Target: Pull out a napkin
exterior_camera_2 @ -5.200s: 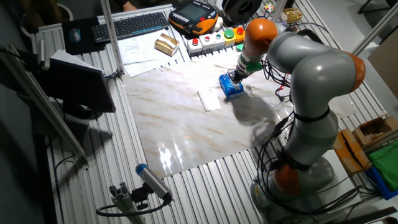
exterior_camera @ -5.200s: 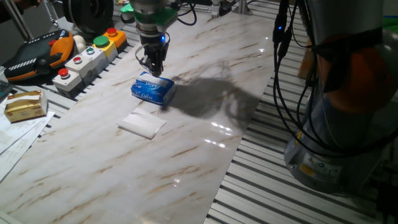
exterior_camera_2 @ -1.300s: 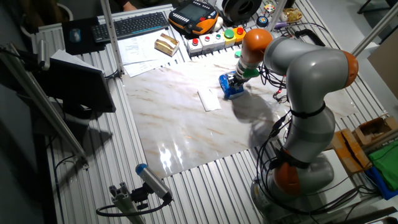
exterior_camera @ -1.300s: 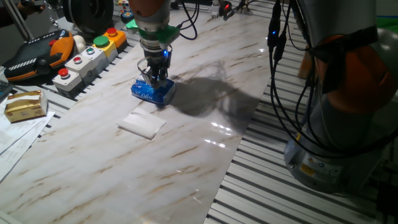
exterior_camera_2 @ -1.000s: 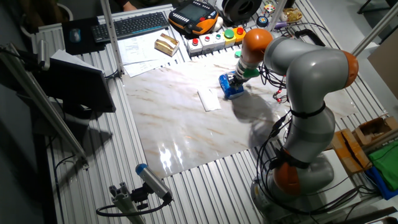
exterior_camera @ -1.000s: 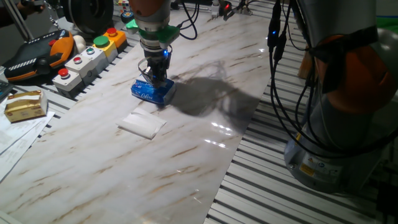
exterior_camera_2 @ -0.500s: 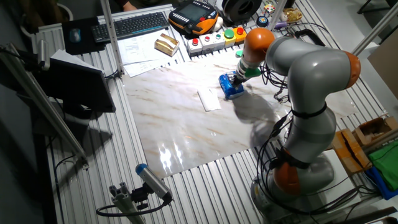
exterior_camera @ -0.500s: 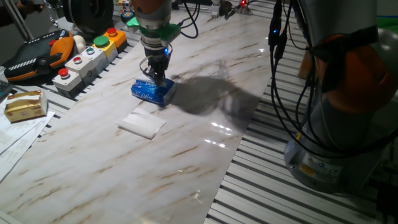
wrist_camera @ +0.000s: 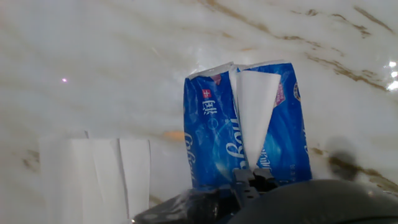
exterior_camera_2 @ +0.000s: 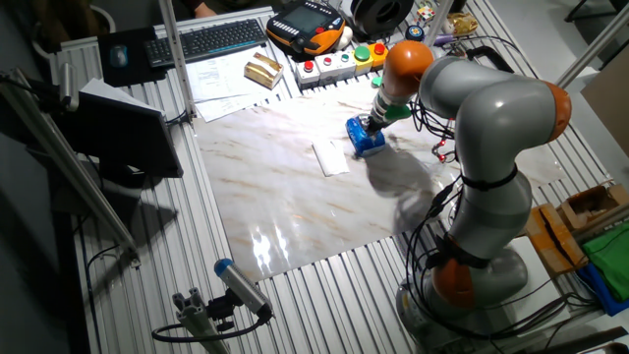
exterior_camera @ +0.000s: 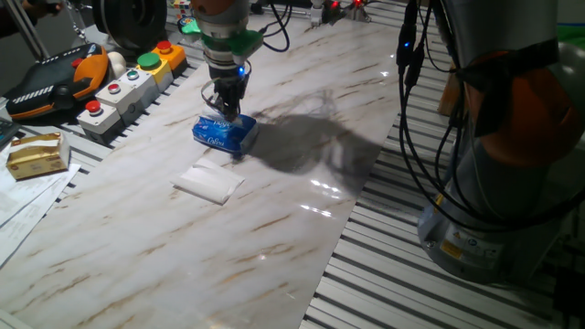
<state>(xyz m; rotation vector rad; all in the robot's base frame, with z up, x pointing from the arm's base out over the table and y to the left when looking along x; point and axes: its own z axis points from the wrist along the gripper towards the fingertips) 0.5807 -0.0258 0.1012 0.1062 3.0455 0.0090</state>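
a glossy marble-patterned tabletop (exterior_camera: 302,174) lies on ribbed metal slats, with a box of coloured push buttons (exterior_camera: 128,84) at its far edge. a crinkly blue plastic tissue pack (exterior_camera: 224,133) lies flat on it. the fingers (exterior_camera: 225,111) pinch the tip of a thin white napkin (wrist_camera: 255,115) rising from the pack's slit. another folded white napkin (exterior_camera: 209,182) lies flat just beside the pack.

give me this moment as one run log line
phase: pulling | gripper: shut on napkin | napkin: partly out of blue pack | pack: flat on table | spare napkin: loose beside pack
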